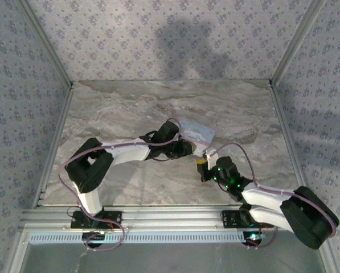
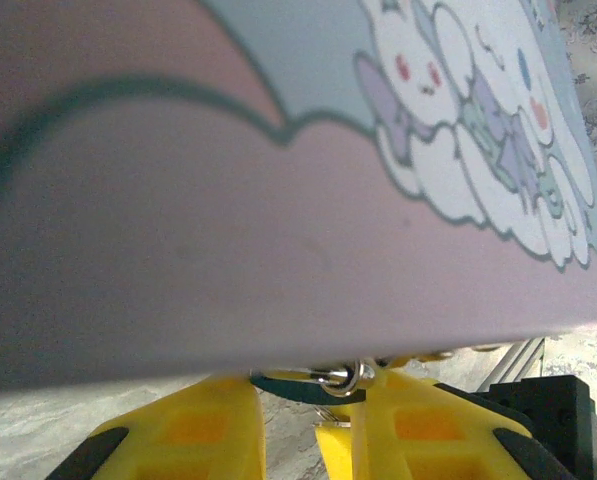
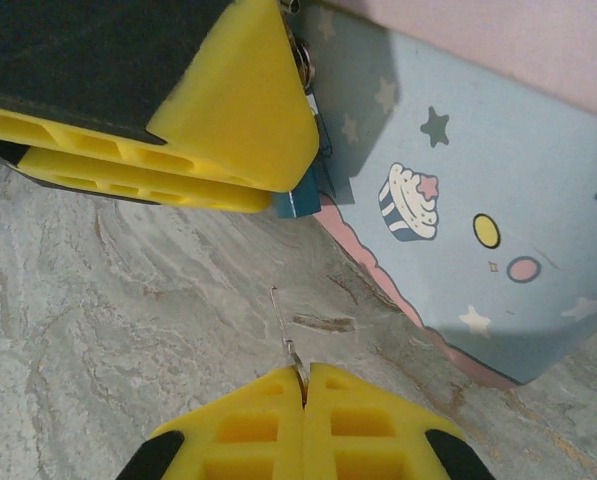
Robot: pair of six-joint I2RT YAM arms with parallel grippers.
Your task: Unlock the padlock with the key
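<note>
Two claws meet at the near corner of the pastel cartoon box (image 3: 478, 180), which sits mid-table on the marble-patterned table (image 3: 128, 300).

1. Left claw (image 2: 313, 392): its yellow fingers are closed on the padlock (image 3: 298, 203). The small blue body protrudes from the fingertips and lies against the box's blue side, low by the pink trim and just above the table.
2. Right claw (image 3: 303, 385): its fingers are pressed together, pinching the key (image 3: 286, 325). The thin silvery shaft points up toward the padlock but is apart from it, with bare table between them.

Obstructions: the left fingers cover most of the padlock body (the keyhole cannot be made out). In the left wrist view, the box overhangs the fingers, and a silvery ring shows between them.
</note>
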